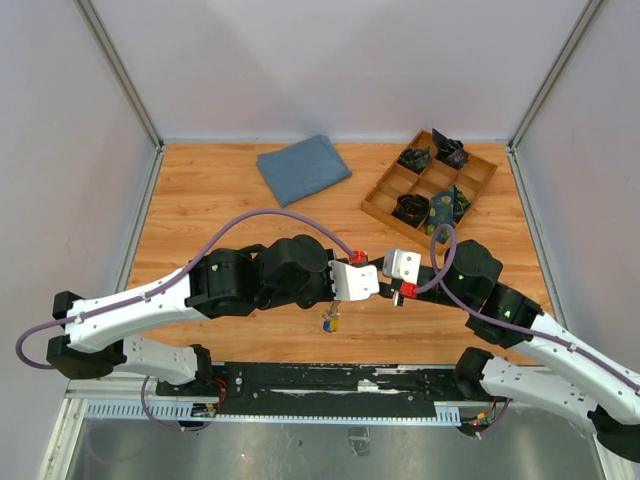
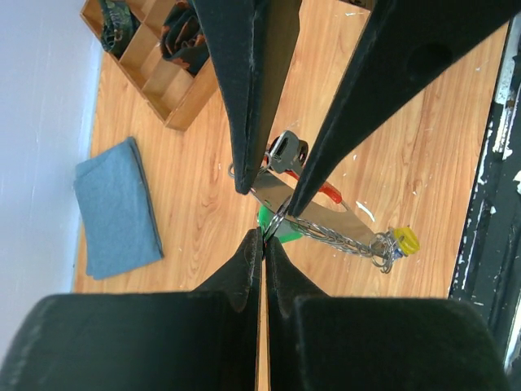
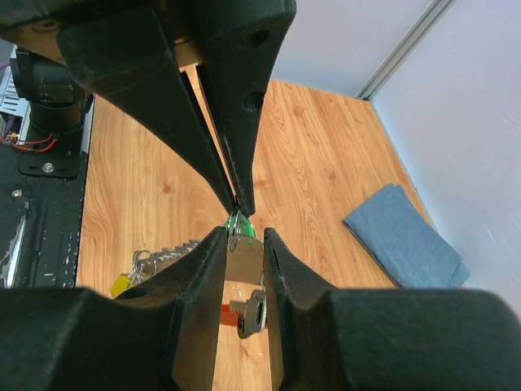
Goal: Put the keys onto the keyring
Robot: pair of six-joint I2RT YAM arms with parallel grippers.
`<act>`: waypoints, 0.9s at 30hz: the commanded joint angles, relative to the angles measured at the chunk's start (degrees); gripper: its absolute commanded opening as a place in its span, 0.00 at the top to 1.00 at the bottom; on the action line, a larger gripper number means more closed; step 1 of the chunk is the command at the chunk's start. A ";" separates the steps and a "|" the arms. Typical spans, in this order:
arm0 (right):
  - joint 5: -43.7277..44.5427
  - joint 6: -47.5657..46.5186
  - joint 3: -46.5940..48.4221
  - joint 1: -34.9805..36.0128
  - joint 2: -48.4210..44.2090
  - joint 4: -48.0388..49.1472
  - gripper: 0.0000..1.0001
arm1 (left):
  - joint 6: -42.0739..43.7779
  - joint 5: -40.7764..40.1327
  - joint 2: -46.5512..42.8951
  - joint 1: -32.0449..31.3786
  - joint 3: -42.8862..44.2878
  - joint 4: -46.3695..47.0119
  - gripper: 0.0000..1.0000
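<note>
Pinching keys (image 2: pixel 326 221): left claw (image 2: pixel 263 236)

We find no text, brand, number or sign that we can read in any of the three views. The keys (image 2: pixel 326 218) show too small and too glary for us to make out any marking on them.
</note>
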 commanded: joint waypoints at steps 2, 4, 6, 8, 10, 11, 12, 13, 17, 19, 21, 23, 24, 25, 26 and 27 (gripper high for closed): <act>-1.11 1.36 -0.58 1.28 0.64 4.98 0.74 | 0.88 0.06 -0.87 -0.37 2.16 1.95 1.00; -1.26 1.52 -0.62 1.35 0.80 5.06 0.75 | 0.90 0.12 -1.06 -0.42 2.05 2.10 0.99; -1.33 1.52 -0.63 1.38 0.92 4.78 0.75 | 0.88 0.07 -1.15 -0.37 1.95 2.26 0.99; -1.41 1.53 -0.62 1.46 0.99 4.36 0.77 | 0.88 0.08 -1.25 -0.37 1.92 2.35 1.00; -1.46 1.51 -0.57 1.54 1.08 4.06 0.77 | 0.87 0.10 -1.41 -0.37 1.81 2.56 0.99; -1.54 1.54 -0.70 1.55 1.10 3.99 0.77 | 0.83 0.12 -1.52 -0.37 1.77 2.68 0.99; -1.45 1.60 -0.72 1.60 1.25 3.95 0.77 | 0.79 0.14 -1.62 -0.37 1.77 2.71 1.00; -1.41 1.54 -0.67 1.63 1.30 3.92 0.77 | 0.79 0.21 -1.67 -0.37 1.78 2.79 0.99; -1.69 1.51 -0.49 1.72 1.90 3.76 0.79 | 0.70 0.27 -1.96 -0.37 1.72 3.12 1.00; -1.57 1.46 -0.52 1.73 2.13 3.74 0.81 | 0.74 0.40 -2.07 -0.37 1.72 3.15 0.99; -1.38 1.43 -0.55 1.73 2.22 3.88 0.83 | 0.61 0.43 -2.19 -0.37 1.64 3.21 1.00; -1.38 1.41 -0.45 1.73 2.41 3.81 0.86 | 0.61 0.49 -2.38 -0.42 1.59 3.31 0.99; -1.31 1.35 -0.38 1.73 2.40 3.86 0.88 | 0.61 0.49 -2.48 -0.38 1.56 3.43 1.00; -1.22 1.21 -0.31 1.73 2.47 3.93 0.91 | 0.61 0.57 -2.55 -0.37 1.51 3.54 0.99; -1.31 1.25 -0.29 1.73 2.41 4.02 0.95 | 0.61 0.66 -2.61 -0.37 1.43 3.65 0.99; -1.55 1.21 -0.19 1.73 2.34 4.30 0.99 | 0.61 0.74 -2.70 -0.38 1.27 3.81 1.00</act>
